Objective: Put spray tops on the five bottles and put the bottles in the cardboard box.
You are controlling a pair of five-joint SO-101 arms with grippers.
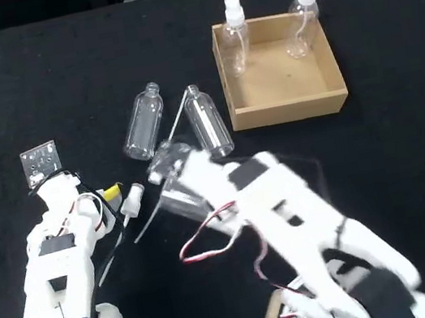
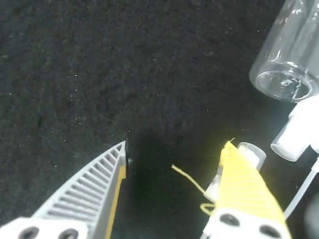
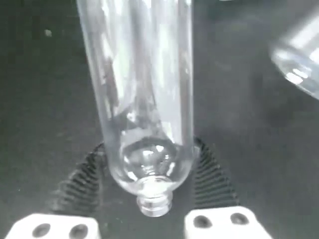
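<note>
Firmly clamping a clear, smooth bottle between the ribbed fingers of the right gripper. Spreading the left gripper wide over nubbly black cloth, gripping nothing, just beside a white spray top. Beyond, housing two upright topped bottles in the square cardboard box.

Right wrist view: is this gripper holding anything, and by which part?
Yes: the right gripper holds a clear uncapped bottle, fingers on either side of its body at the shoulder, just behind the open neck. The left gripper holds nothing.
</note>
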